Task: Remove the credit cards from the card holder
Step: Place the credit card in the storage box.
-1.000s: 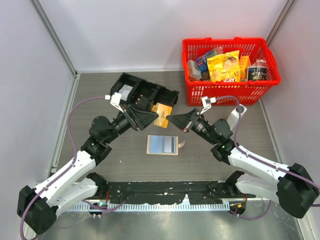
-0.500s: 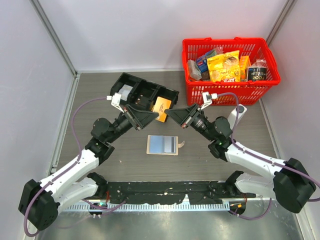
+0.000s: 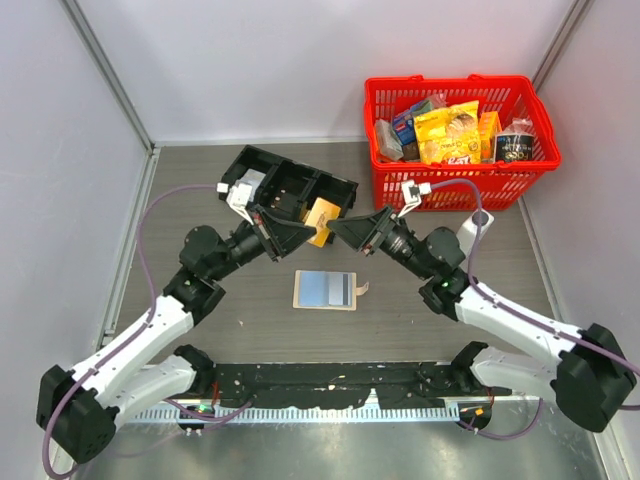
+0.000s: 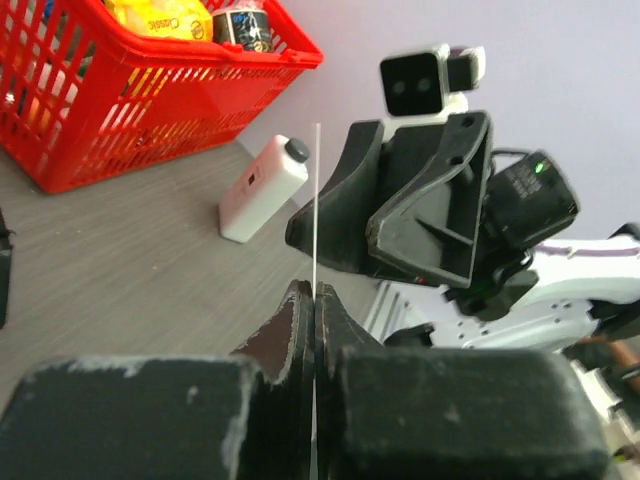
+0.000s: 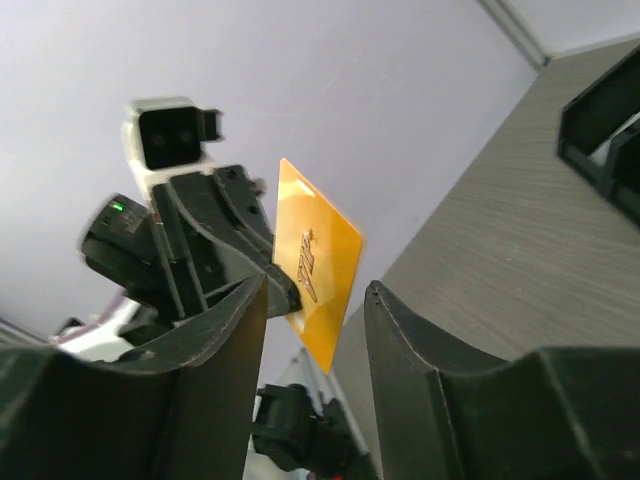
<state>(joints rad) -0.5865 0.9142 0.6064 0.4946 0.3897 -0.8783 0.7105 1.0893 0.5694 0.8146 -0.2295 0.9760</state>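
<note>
A yellow-orange credit card [image 3: 321, 222] hangs in the air between both arms, above the table and in front of the black tray. My left gripper [image 3: 311, 232] is shut on the card's lower edge; in the left wrist view the card [image 4: 316, 200] shows edge-on as a thin line rising from the closed fingertips [image 4: 300, 310]. My right gripper [image 5: 315, 290] is open, its jaws standing on either side of the card [image 5: 318, 255] without touching it. The tan card holder [image 3: 325, 290] lies open and flat on the table below, pale blue and grey faces up.
A black three-compartment tray [image 3: 290, 180] sits at the back left. A red basket [image 3: 455, 188] full of packets stands at the back right. A small white bottle [image 3: 470, 232] stands beside the right arm. Grey walls close in the left, back and right.
My left gripper has shut on the yellow-orange card and my right gripper has opened off it. The card has shifted slightly up and back towards the tray.
</note>
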